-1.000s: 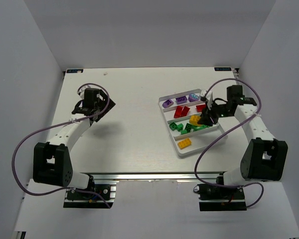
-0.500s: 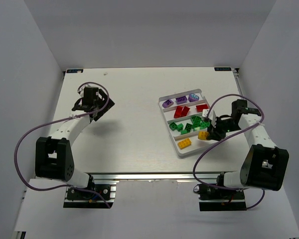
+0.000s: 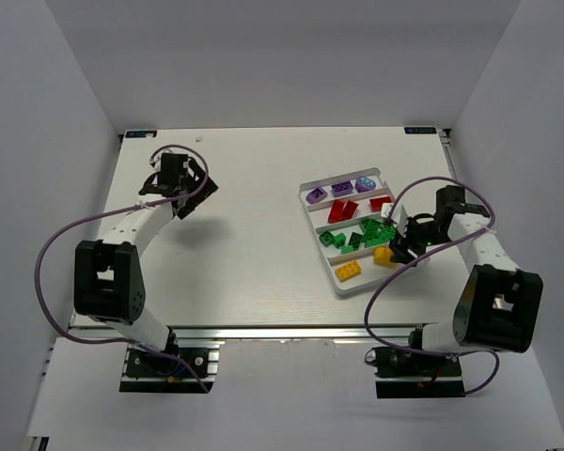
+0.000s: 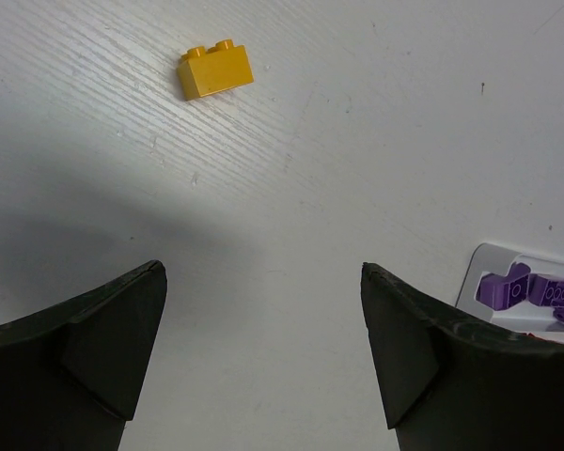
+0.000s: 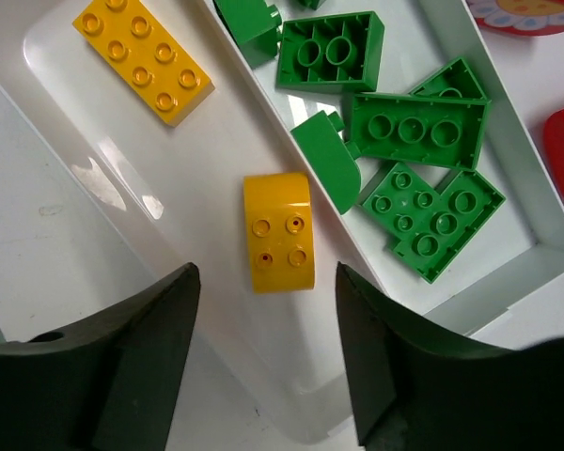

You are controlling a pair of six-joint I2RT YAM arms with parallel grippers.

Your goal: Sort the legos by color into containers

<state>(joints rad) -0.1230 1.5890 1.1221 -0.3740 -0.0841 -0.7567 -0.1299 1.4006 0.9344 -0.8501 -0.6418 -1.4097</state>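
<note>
From above, the left gripper [image 3: 181,178] is hovering over the table [image 3: 254,254] and the right gripper [image 3: 402,246] is dipping into the tray [image 3: 342,291]; the left wrist view is showing wide, empty jaws near a loose yellow brick [image 4: 216,70]; the right wrist view is showing parted jaws above a rounded yellow brick [image 5: 278,232] lying free in the tray's outermost compartment.

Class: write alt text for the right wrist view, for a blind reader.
A rounded yellow brick lies loose under the open right gripper, in a white tray compartment with a long yellow brick; green bricks crowd the next.
</note>
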